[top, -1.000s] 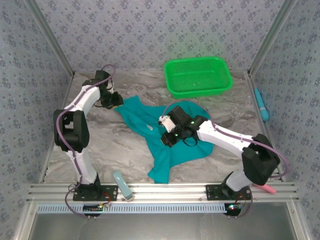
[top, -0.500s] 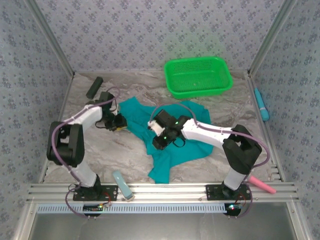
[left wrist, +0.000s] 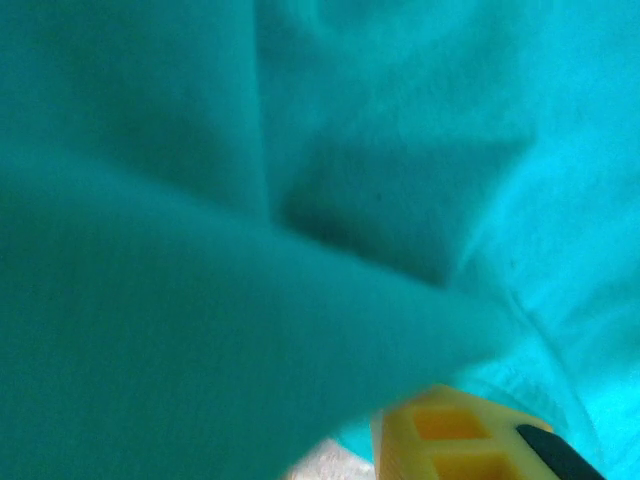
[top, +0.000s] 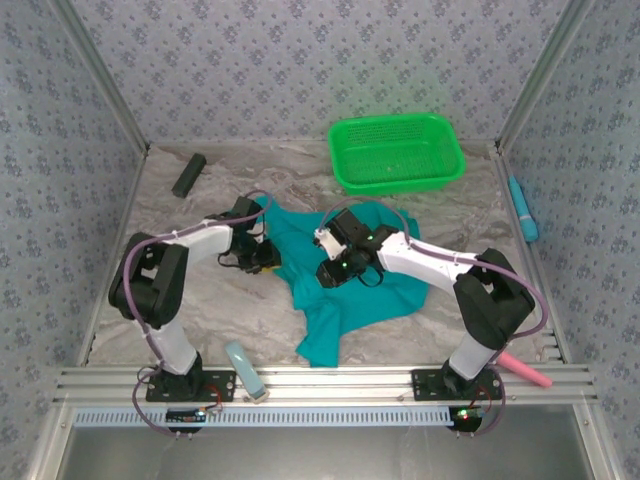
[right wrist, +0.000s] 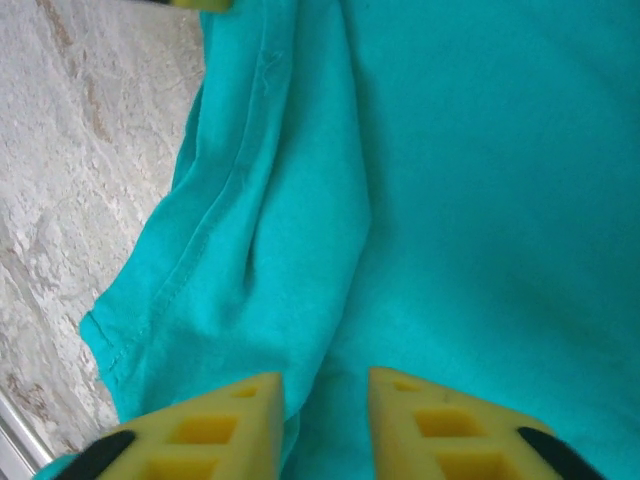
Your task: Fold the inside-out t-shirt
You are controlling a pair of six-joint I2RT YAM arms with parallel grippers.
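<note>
Bent inward over the soft, rumpled teal t-shirt (top: pixel 352 298), the right gripper (right wrist: pixel 322 388) stands slightly spread; the left gripper (top: pixel 265 258), at the cloth's edge, is partly open.

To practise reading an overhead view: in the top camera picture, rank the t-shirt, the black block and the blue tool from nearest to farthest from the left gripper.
1. t-shirt: mid-table, its left edge right at the left gripper.
2. black block: back left corner.
3. blue tool: far right edge of the table.
</note>
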